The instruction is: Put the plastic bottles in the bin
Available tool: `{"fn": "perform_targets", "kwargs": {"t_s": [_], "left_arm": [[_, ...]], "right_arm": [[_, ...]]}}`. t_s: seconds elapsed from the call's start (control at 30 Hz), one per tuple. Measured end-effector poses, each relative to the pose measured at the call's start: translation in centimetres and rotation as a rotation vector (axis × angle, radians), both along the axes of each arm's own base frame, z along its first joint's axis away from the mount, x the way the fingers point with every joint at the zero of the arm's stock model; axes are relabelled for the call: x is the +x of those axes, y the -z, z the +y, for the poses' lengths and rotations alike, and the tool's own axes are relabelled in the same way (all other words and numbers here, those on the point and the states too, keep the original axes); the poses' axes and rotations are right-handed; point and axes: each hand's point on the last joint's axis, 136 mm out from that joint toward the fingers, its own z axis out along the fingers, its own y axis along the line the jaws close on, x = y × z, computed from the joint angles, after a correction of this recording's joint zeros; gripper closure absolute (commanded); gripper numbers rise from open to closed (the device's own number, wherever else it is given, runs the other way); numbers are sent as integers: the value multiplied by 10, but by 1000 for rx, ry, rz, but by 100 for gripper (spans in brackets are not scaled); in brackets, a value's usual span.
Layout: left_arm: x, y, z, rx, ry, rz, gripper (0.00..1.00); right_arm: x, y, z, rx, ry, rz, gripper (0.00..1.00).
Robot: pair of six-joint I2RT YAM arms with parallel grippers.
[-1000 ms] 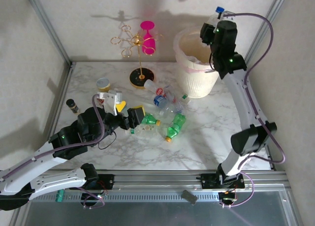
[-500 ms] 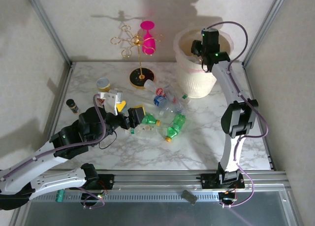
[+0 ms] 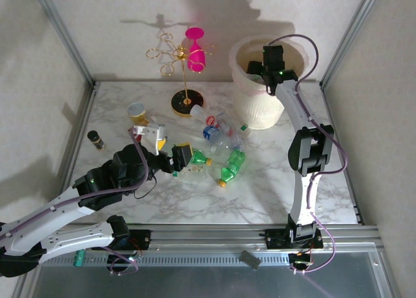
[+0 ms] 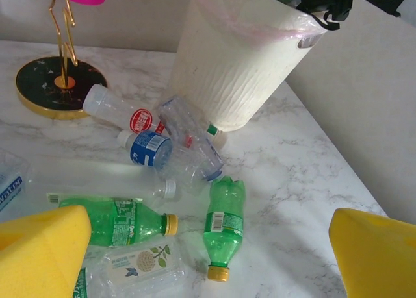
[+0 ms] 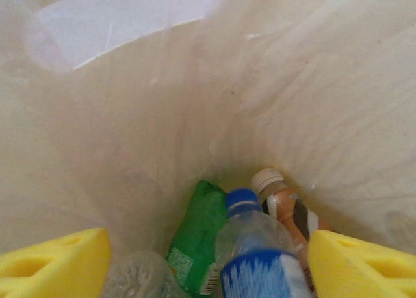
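Marble table (image 3: pixel 260 194), pale walls (image 3: pixel 39 84). Left of the bin (image 3: pixel 250 110) lie loose plastic bottles (image 3: pixel 233 161). My right arm (image 3: pixel 307 156) reaches over the bin's rim, right pincer (image 5: pixel 208 246) spread wide and empty (a blue-capped bottle (image 5: pixel 250 246) lies inside, below it). My left pincer (image 4: pixel 209 226), nearer those bottles, gapes empty.

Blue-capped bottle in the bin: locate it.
Right wrist view, bottom centre: the blue-capped bottle is deep inside the bin, between a green bottle and a copper-brown bottle.
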Motion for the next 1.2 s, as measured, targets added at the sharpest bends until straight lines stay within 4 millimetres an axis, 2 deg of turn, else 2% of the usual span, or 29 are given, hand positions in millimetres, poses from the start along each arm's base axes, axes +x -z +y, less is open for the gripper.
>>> {"fn": "perform_targets", "kwargs": {"t_s": [0.1, 0.2, 0.37, 0.47, 0.57, 0.67, 0.77, 0.87, 0.97, 1.07, 1.2], "left_arm": [[0, 0, 1, -5, -6, 3, 5], [1, 0, 2, -19, -18, 10, 6], [3, 1, 5, -24, -43, 19, 5], [6, 5, 8, -5, -64, 30, 5], [16, 15, 12, 17, -105, 60, 2], [31, 30, 21, 23, -168, 117, 1], [47, 48, 31, 28, -230, 187, 1], [66, 67, 50, 29, -323, 258, 0], [88, 87, 78, 34, -437, 323, 0], [107, 106, 105, 38, -542, 375, 0], [130, 131, 130, 66, -646, 418, 0]], "right_arm": [[2, -10, -1, 3, 1, -20, 11], [0, -30, -2, 10, 1, -58, 11], [-19, -86, -6, 33, 0, -151, 11], [-42, -133, -5, 62, -21, -233, 11], [-79, -175, -3, 87, -42, -321, 13], [-124, -193, 13, 121, -109, -368, 18], [-164, -184, 36, 157, -199, -373, 20], [-192, -153, 59, 164, -282, -325, 20], [-209, -117, 76, 161, -339, -257, 20], [-222, -81, 83, 160, -367, -188, 20], [-240, -55, 90, 176, -398, -143, 20]]}}
